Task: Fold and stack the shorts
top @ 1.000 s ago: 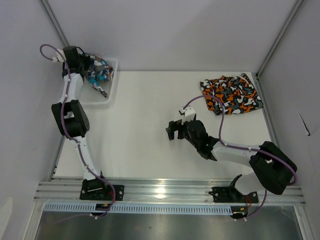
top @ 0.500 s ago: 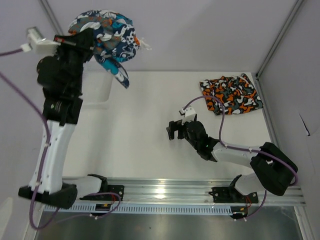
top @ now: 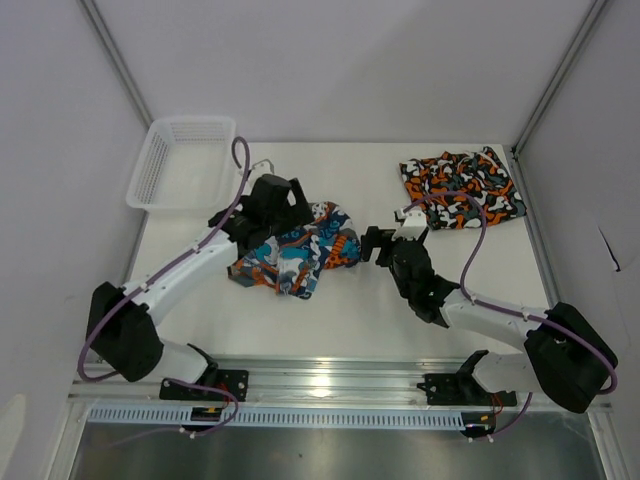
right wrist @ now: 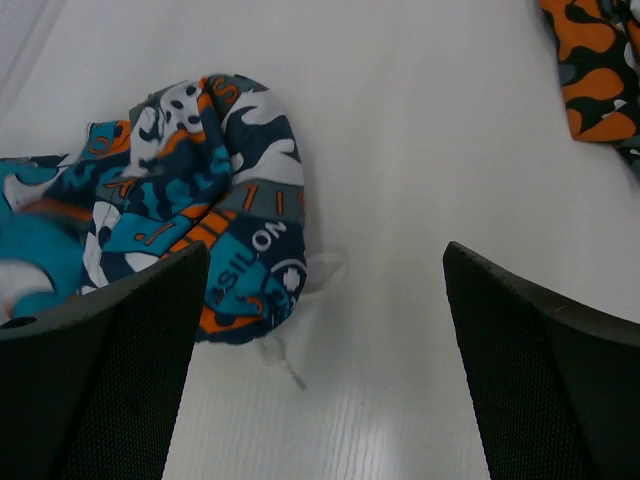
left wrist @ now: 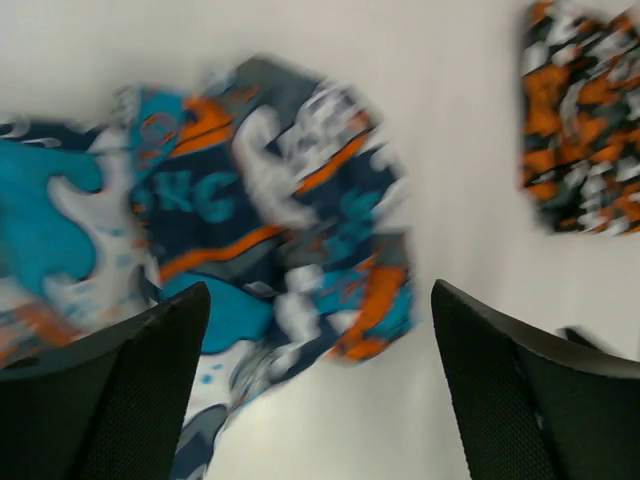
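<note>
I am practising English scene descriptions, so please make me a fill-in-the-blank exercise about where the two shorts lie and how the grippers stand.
1. The cartoon-print shorts lie crumpled on the ____, outside the white basket.
2. The camouflage shorts lie in the far ____ corner.
3. The left gripper and the right gripper are both ____.
Missing words: table; right; open.

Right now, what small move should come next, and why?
Probably bring the left gripper and right gripper down onto opposite edges of the cartoon shorts to spread them: both are open and empty, the shorts lie crumpled, and the camo shorts look folded.
</note>
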Robot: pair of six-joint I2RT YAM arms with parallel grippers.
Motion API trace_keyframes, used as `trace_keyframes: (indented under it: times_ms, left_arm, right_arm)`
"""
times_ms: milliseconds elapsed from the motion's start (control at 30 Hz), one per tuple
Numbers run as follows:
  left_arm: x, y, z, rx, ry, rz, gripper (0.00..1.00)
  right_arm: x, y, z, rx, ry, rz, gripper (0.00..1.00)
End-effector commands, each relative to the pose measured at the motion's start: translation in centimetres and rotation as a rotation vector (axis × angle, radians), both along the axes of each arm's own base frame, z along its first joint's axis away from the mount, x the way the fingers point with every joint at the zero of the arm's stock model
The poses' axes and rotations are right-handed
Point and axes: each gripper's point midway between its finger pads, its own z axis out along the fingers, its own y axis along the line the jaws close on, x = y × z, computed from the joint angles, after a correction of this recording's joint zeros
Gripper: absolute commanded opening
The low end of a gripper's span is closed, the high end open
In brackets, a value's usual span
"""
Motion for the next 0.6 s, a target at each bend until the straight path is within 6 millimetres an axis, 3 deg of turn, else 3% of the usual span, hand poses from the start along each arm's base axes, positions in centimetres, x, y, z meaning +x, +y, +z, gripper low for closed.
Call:
trace_keyframes:
  times_ms: [0,100,200,300,400,467,500,567]
  left_arm:
    - [-2.6,3.5,6.6,0.044,-0.091,0.020,0.99]
    - [-4.4,4.5,11.1,0.011,-0.179,0.001,0.99]
    - [-5.9,5.6,12.8,0.029,-0.187,-0.010,0.99]
    - [-7.3,6.0,11.6,0.069,-0.144,-0.059,0.99]
    - [-8.4,5.9,9.1,0.095,-0.095,-0.114,0.99]
    - [-9.2,5.9,5.9,0.119,-0.039,-0.141,0.99]
    - [-9.1,5.6,5.6,0.104,-0.052,-0.150,0.99]
    - [-9.9,5.8,1.7,0.121,0.012,-0.160,0.99]
  right_arm:
    - [0.3,-0.5,0.9,0.048,-0.020,-0.039,0.99]
    - [0.1,1.3,0.8,0.045,-0.023,0.071,0.99]
    - [-0.7,4.1,0.4,0.028,-0.013,0.234,0.99]
    - [-0.7,6.4,-0.7,-0.016,0.033,0.315,0.98]
    - [-1.1,8.4,-1.3,-0.056,0.051,0.377,0.94]
    - [-1.2,9.0,-1.5,-0.081,0.050,0.386,0.91]
    - [-1.3,9.4,-1.7,-0.087,0.055,0.387,0.90]
    - [-1.0,9.2,-1.8,-0.087,0.063,0.364,0.87]
